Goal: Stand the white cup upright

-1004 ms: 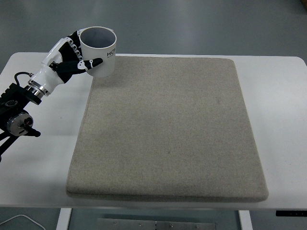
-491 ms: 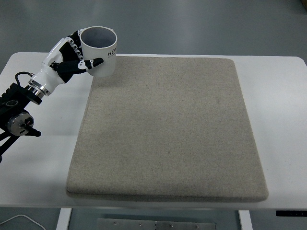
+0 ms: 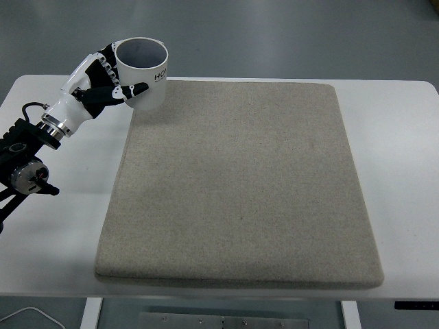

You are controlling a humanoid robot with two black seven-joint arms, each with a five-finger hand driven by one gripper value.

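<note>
Basically nothing has moved since the earlier frames: the white cup [image 3: 142, 73] is held at the same spot above the far left corner of the beige mat [image 3: 240, 181], and the left hand [image 3: 103, 86] is wrapped around it just like before. The fingers [image 3: 132, 89] curl across the cup's side facing the camera, so the hand is closed on the cup, not loose. The cup already stands mouth-up, its open rim facing upward and only a touch tilted, with its base well above the mat's corner; it is held in the air, not resting on the mat. Handling-wise, it looks like a rigid, smooth-walled cup, probably light, and likely a bit slippery, so a grip around the middle of the wall, like the one here, seems the sensible place to hold it. It's probably not fragile enough to fuss over, but it is held in the air and would drop if released. The right hand isn't in the shot at all. The mat lies bare on the white table [image 3: 405, 164].
</note>
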